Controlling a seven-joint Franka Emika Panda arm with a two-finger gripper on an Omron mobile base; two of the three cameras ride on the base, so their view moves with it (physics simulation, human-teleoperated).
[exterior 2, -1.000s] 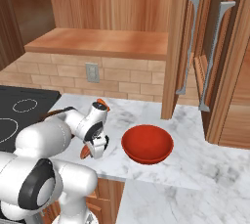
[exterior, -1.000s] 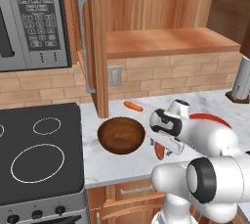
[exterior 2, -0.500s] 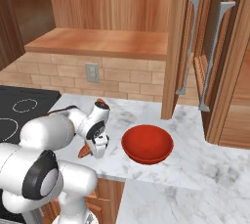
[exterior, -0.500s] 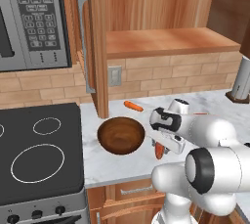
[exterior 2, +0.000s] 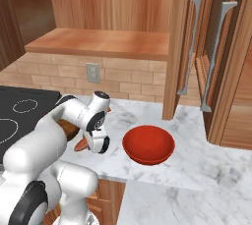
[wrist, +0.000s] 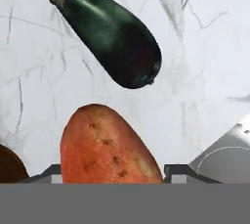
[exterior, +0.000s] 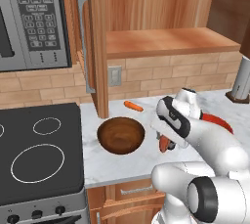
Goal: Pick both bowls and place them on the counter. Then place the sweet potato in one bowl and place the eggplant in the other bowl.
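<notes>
- marbled counter (exterior: pixel 117 165) is carrying everything but the sweet potato
- brown wooden bowl (exterior: pixel 120 135) and red bowl (exterior 2: pixel 148 144) sit on it
- carrot (exterior: pixel 133 105) by the wall
- eggplant (wrist: pixel 107 30) lying on the stone

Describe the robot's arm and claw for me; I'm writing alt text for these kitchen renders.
The arm is glossy white, built of fat rounded segments joined by dark grey, disc-like joints. The wrist block is white with a dark panel. The claw is small, with two short dark finger tips on a pale base. No loose cables or printed markings are visible.

Red bowl (exterior 2: pixel 148 144) on counter (exterior 2: pixel 206 165), right of arm (exterior 2: pixel 74 121).
</notes>
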